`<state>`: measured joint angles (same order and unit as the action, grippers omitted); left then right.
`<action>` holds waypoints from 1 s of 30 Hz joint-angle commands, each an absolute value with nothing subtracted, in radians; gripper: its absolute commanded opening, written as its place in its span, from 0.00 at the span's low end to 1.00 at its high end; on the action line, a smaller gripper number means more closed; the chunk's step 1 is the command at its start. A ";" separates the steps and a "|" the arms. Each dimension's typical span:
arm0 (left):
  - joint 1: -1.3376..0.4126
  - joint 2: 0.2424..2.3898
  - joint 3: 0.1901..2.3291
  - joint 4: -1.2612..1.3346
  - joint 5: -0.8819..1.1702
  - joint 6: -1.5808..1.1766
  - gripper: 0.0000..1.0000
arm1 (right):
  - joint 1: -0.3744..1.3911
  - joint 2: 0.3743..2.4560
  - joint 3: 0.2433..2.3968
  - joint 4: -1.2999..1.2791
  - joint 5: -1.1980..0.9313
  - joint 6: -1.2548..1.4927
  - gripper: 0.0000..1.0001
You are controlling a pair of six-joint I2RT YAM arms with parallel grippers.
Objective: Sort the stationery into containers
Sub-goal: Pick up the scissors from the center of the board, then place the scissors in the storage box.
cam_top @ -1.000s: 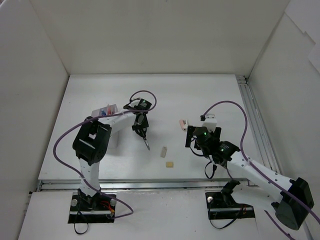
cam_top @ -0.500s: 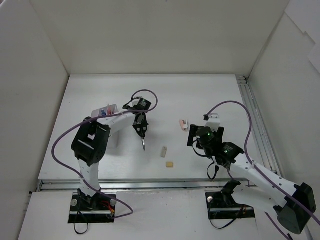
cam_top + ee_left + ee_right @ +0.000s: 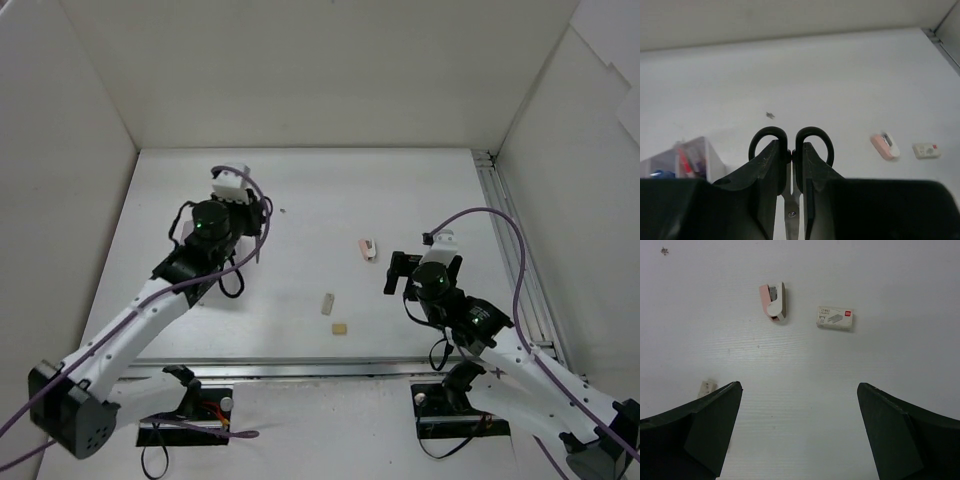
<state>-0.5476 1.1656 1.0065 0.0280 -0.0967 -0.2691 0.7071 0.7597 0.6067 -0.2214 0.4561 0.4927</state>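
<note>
My left gripper (image 3: pixel 790 150) is shut on small black-handled scissors (image 3: pixel 812 130), whose loops stick out past the fingertips; in the top view it (image 3: pixel 254 236) hangs over the table's left part. The white translucent container (image 3: pixel 694 152) shows low left in the left wrist view with red and blue items inside; in the top view my left arm hides it. My right gripper (image 3: pixel 799 385) is open and empty, near and right of the pink-white mini stapler (image 3: pixel 773 302) (image 3: pixel 368 248). Two beige erasers (image 3: pixel 327 303) (image 3: pixel 340 328) lie mid-table.
A small white staple box (image 3: pixel 835 318) lies right of the mini stapler; it also shows in the left wrist view (image 3: pixel 926 149). One eraser (image 3: pixel 706 387) sits beside my right gripper's left finger. A metal rail (image 3: pixel 505 240) runs along the right edge. White walls enclose the table.
My left arm has swung back and left with the scissors, from mid-table to over the container. My right gripper has barely moved.
</note>
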 commanded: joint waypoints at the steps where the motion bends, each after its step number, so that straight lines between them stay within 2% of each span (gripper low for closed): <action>1: -0.506 1.028 0.922 0.159 -0.227 -0.128 0.00 | 0.712 0.736 0.606 -0.196 0.488 0.459 0.98; 3: -0.462 0.953 0.870 0.176 -0.367 -0.123 0.00 | 0.712 0.732 0.607 -0.196 0.491 0.451 0.98; 8: -0.330 0.877 0.773 0.256 -0.515 -0.129 0.00 | 0.715 0.745 0.618 -0.181 0.489 0.431 0.98; 17: -0.193 0.928 0.620 0.500 -0.506 -0.172 0.00 | 0.715 0.790 0.630 -0.147 0.488 0.411 0.98; 30: -0.248 0.991 0.488 0.575 -0.512 -0.265 0.00 | 0.718 0.796 0.614 -0.123 0.491 0.410 0.98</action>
